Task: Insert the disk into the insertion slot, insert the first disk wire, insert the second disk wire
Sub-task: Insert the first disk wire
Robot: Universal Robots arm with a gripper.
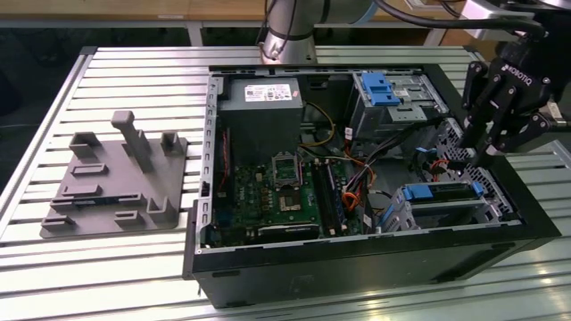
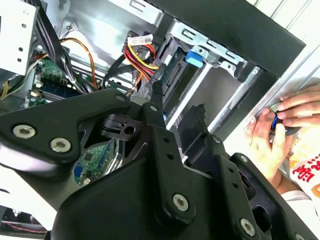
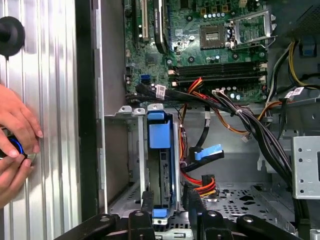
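Observation:
The disk [image 1: 443, 192], silver in a bright blue carrier, sits inside the insertion slot [image 1: 486, 200], the low perforated cage at the front of the open computer case on the exterior view's right. In the first wrist view the disk [image 3: 160, 135] shows edge-on between the cage walls [image 3: 131, 165]. My gripper [image 1: 486, 157] hangs just above the cage's far end, closed on the disk; in the first wrist view the gripper [image 3: 170, 197] straddles the disk's end, touching it on both sides. A wire with a blue plug [image 3: 209, 151] and a red, yellow and black wire bundle [image 3: 202, 182] lie loose beside the disk.
A person's hands [image 3: 15, 140] hold a small blue object on the slatted table just outside the case wall [image 3: 85, 125]. A taller cage with a blue latch [image 1: 384, 90] stands at the back. The motherboard [image 1: 277, 194] fills the case's middle. A grey fixture [image 1: 116, 177] lies outside on the exterior view's left.

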